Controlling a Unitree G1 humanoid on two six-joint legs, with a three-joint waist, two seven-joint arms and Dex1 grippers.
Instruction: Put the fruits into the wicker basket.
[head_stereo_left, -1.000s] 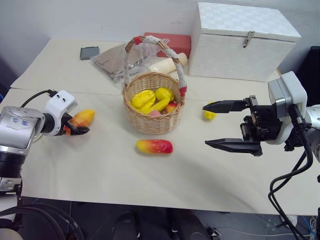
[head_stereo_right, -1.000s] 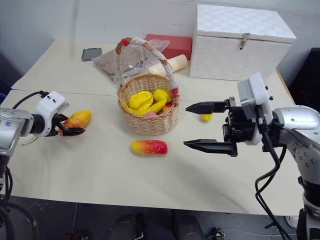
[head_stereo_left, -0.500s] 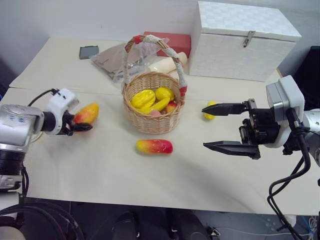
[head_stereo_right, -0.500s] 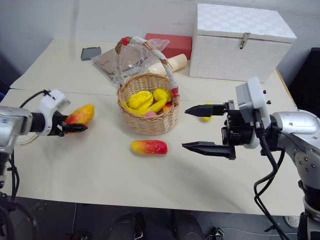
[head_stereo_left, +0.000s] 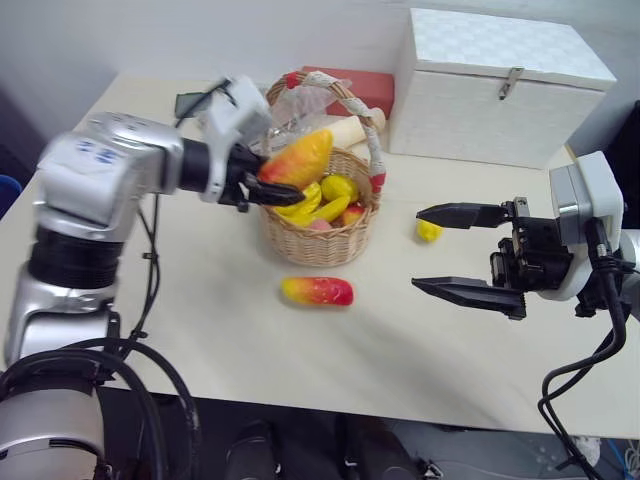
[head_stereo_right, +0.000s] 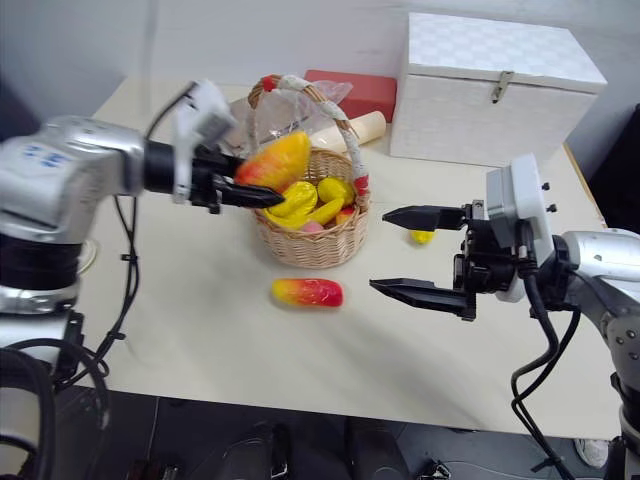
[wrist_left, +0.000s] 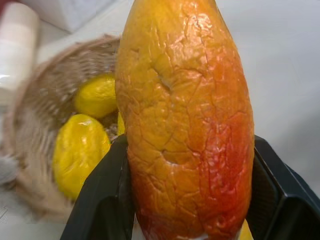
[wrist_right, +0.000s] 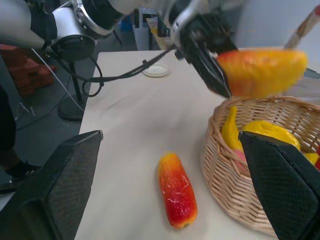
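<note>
Left fingers (head_stereo_left: 262, 186) clamping mango (head_stereo_left: 297, 160) apparently above wicker basket (head_stereo_left: 322, 240), right fingers (head_stereo_left: 463, 248) wide, empty.

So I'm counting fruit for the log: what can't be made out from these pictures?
- The fruit low in the basket: piled up, so no exact count, in both eye views.
- Basket contents in the left wrist view: mostly blocked by the mango in the left gripper.
- Small yellow fruit: partly behind the right gripper.
- Items behind the basket: screened by a plastic bag.
</note>
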